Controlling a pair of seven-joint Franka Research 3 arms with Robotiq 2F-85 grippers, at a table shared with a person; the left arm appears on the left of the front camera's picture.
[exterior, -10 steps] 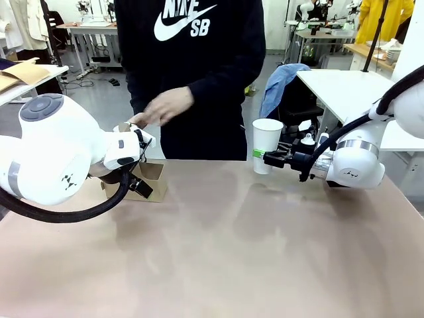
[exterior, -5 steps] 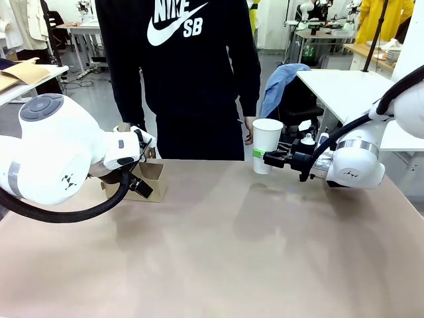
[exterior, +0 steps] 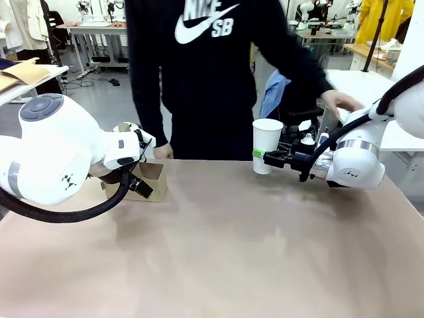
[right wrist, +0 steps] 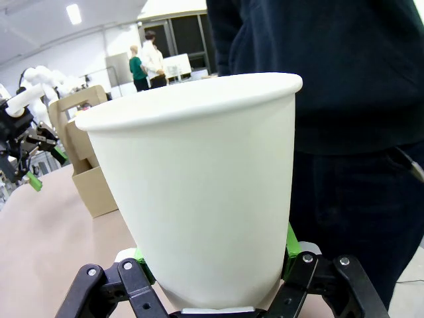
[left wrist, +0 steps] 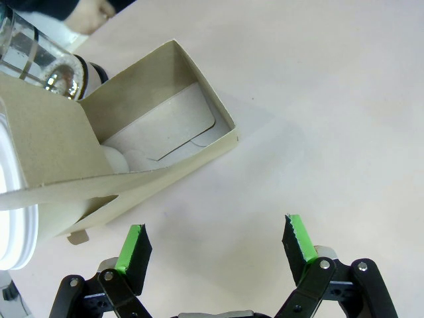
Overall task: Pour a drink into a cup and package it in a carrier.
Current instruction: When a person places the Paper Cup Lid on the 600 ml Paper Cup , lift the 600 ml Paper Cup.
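My right gripper [exterior: 265, 158] is shut on the tall white paper cup [exterior: 266, 145], holding it upright just above the table's far right part. In the right wrist view the cup [right wrist: 199, 192] sits between the green pads [right wrist: 290, 248]. The brown cardboard carrier [exterior: 151, 177] stands at the far left, and my left gripper [exterior: 137, 183] hovers just in front of it, open and empty. From the left wrist, the carrier [left wrist: 165, 129] lies ahead of the spread fingers [left wrist: 134, 246]. The drink is in the carrier.
The person stands at the far edge, one hand [exterior: 342, 101] stretched over my right arm, the other [exterior: 162, 151] by the carrier. A clear glass vessel [left wrist: 36, 56] sits beside the carrier, and a white lidded cup [left wrist: 12, 222] sits in the carrier. A white side table [exterior: 348, 86] stands behind on the right.
The person has shifted to the right and stretched a hand out over my right arm. Both arms, the cup and the carrier have stayed still.
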